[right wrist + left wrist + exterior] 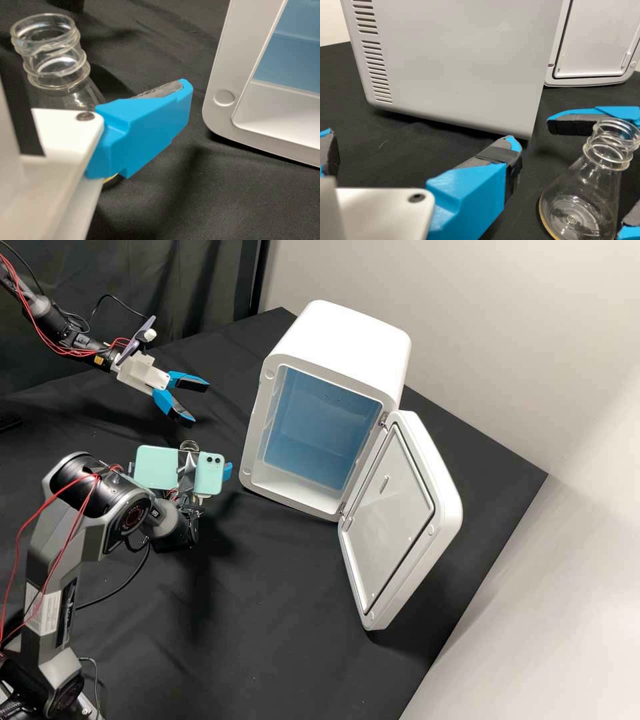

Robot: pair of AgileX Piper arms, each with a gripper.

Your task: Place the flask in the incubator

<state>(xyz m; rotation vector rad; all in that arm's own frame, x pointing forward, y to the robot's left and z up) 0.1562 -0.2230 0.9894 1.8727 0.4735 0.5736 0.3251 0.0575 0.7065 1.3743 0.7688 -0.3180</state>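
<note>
Right gripper [587, 172]: fingers spread, one on each side of the flask [580, 200]. The far finger [592, 119] lies level with the threaded neck, with a gap to the glass. The near finger shows at the flask's lower body, and whether it touches the glass cannot be told. The grip is not closed.

Flask: clear glass, conical, open-mouthed. It stands with its base on the black bench [267, 613], between the right gripper's fingers. From the right wrist, the neck [50, 50] rises just beside the blue finger [145, 125].

Incubator [347, 340]: white housing, pale blue interior. It stands ahead of the right gripper's fingertips, near but apart, with its front rim [225, 95] facing that gripper. The door [400, 520] is swung fully open, hinged on the side away from both grippers.

Left gripper [201, 401]: fingers wide apart, gripping nothing. It hangs above the bench, beyond the right gripper and apart from the flask. The incubator's vented side wall [460, 60] lies ahead of its fingers [480, 180]. The flask and the right gripper sit forward and to one side of it.

Right arm wrist: one mint-green phone is mounted just behind the gripper.
</note>
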